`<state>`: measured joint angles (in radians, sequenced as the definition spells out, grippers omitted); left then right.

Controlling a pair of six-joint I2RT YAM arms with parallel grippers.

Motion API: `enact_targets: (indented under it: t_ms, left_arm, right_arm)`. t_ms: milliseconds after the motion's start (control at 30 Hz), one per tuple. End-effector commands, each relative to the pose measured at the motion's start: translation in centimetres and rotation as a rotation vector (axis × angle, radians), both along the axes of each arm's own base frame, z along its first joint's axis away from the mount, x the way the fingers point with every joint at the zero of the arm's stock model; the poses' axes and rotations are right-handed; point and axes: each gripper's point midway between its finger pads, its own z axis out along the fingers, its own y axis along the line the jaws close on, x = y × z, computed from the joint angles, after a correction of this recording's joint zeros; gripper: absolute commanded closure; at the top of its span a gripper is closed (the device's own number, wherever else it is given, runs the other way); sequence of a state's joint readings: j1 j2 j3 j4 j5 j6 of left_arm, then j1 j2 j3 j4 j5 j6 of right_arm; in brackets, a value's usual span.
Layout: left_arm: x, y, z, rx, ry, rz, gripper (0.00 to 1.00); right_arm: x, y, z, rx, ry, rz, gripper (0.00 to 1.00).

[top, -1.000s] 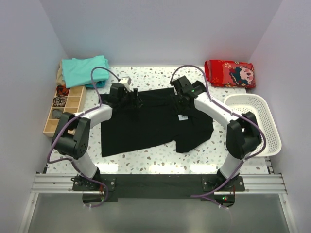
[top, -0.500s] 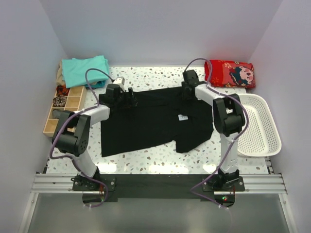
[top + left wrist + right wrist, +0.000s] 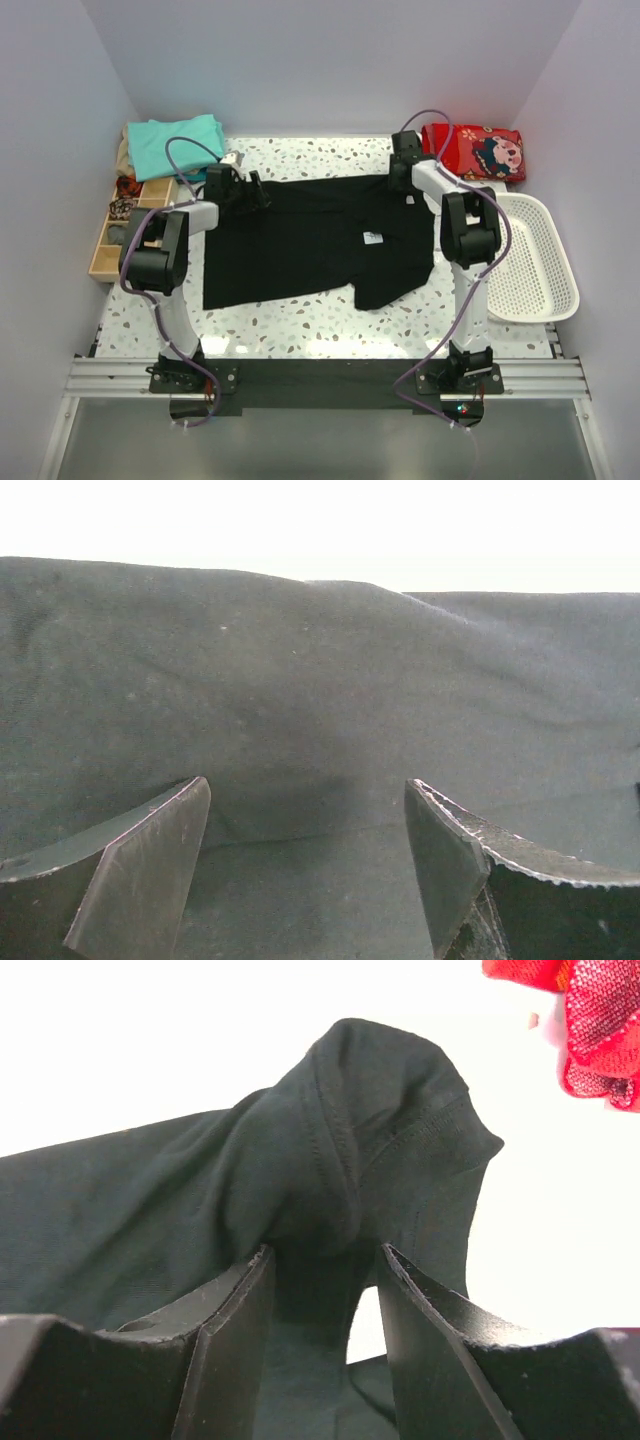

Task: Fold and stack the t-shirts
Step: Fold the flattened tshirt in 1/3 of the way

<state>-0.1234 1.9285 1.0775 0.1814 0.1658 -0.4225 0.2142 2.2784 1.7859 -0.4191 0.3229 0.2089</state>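
A large black t-shirt lies spread on the speckled table, a small white patch near its middle. My left gripper hovers low over its far left edge. In the left wrist view this gripper stands wide open, with black cloth lying flat under the fingers. My right gripper is at the shirt's far right corner. In the right wrist view it is part open at a bunched fold of the black cloth. Folded teal t-shirts sit at the back left.
A folded red patterned cloth lies at the back right, close to the right gripper, and shows in the right wrist view. A white basket stands along the right edge. A wooden compartment tray sits at the left.
Both grippers have moved outward and toward the back. The right one has come down to the shirt's far right corner, still part open. The left jaws have opened slightly.
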Motion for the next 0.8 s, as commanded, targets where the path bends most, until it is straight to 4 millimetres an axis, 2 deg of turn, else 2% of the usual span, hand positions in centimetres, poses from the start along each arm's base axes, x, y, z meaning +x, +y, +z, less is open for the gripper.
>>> enact_targets:
  t_ms: [0, 33, 67, 100, 133, 167, 200, 233, 267, 300, 367, 433, 467, 500, 533, 600, 633, 667, 700, 733, 767]
  left_arm:
    - [0.9, 0.5, -0.2, 0.009, -0.005, -0.04, 0.15]
    - [1.1, 0.2, 0.4, -0.002, -0.023, -0.052, 0.16]
    - [1.1, -0.2, 1.4, -0.02, -0.047, -0.067, 0.15]
    - [1.1, -0.5, 2.1, -0.033, -0.068, -0.076, 0.16]
    - [1.4, -0.7, 3.2, -0.055, -0.112, -0.078, 0.15]
    - [0.8, -0.9, 4.4, -0.07, -0.142, -0.082, 0.15]
    - [0.7, -1.0, 5.5, -0.082, -0.171, -0.082, 0.14]
    - [0.6, -1.4, 6.7, -0.097, -0.2, -0.083, 0.13]
    - [0.1, -1.5, 8.4, -0.1, -0.237, -0.08, 0.13]
    - [-0.2, -1.7, 9.4, -0.097, -0.257, -0.077, 0.13]
    - [-1.6, -2.6, 11.7, -0.092, -0.305, -0.076, 0.12]
    - [-3.2, -4.3, 12.4, -0.089, -0.31, -0.103, 0.12]
    - [-4.3, -4.3, 12.8, -0.075, -0.318, -0.086, 0.12]
    - [-5.1, -4.6, 12.6, -0.074, -0.314, -0.09, 0.12]
    - [-6.2, -5.4, 12.2, -0.08, -0.297, -0.103, 0.12]
    - [-8.4, -5.1, 11.2, -0.079, -0.271, -0.088, 0.12]
    - [-9.1, -5.1, 10.8, -0.088, -0.264, -0.084, 0.12]
    - [-10.5, -4.8, 10.3, -0.091, -0.256, -0.087, 0.12]
    - [-11.1, -4.7, 10.0, -0.092, -0.253, -0.086, 0.12]
    - [-11.7, -4.5, 9.6, -0.086, -0.24, -0.089, 0.12]
    - [-12.5, -4.3, 9.5, -0.086, -0.241, -0.094, 0.12]
  right_arm:
    - [0.4, 0.0, 2.5, 0.011, -0.045, 0.016, 0.51]
    - [-0.3, 0.3, 2.6, 0.031, -0.049, 0.039, 0.51]
    - [-0.3, 0.4, 5.5, 0.043, -0.11, 0.049, 0.51]
    - [-0.2, 0.5, 7.5, 0.058, -0.165, 0.052, 0.5]
    - [-1.3, 0.7, 7.6, 0.076, -0.161, 0.066, 0.5]
    - [-1.7, 0.7, 8.9, 0.085, -0.188, 0.068, 0.5]
    - [-2.3, 0.6, 13.2, 0.108, -0.279, 0.07, 0.49]
    - [-3.7, 0.6, 13.0, 0.119, -0.272, 0.075, 0.49]
    - [-4.6, 0.7, 14.3, 0.143, -0.292, 0.069, 0.48]
    - [-6.1, 0.4, 16.4, 0.156, -0.321, 0.059, 0.47]
    - [-8.7, 0.2, 15.7, 0.187, -0.274, 0.026, 0.46]
    - [-12.0, 0.1, 14.3, 0.225, -0.207, 0.008, 0.45]
    - [-13.1, 0.5, 13.6, 0.274, -0.182, -0.019, 0.45]
    - [-14.3, 1.3, 12.9, 0.328, -0.159, -0.007, 0.45]
    - [-16.7, 1.1, 11.1, 0.349, -0.119, -0.027, 0.45]
    - [-18.9, 1.9, 10.0, 0.441, -0.105, -0.058, 0.45]
    - [-21.3, 1.8, 7.3, 0.454, -0.045, -0.078, 0.45]
    - [-22.2, 2.0, 8.1, 0.501, -0.076, -0.097, 0.45]
    - [-23.0, 2.2, 7.7, 0.52, -0.07, -0.102, 0.45]
    - [-24.6, 2.2, 6.4, 0.525, -0.038, -0.112, 0.45]
    - [-25.2, 2.2, 6.8, 0.542, -0.052, -0.118, 0.45]
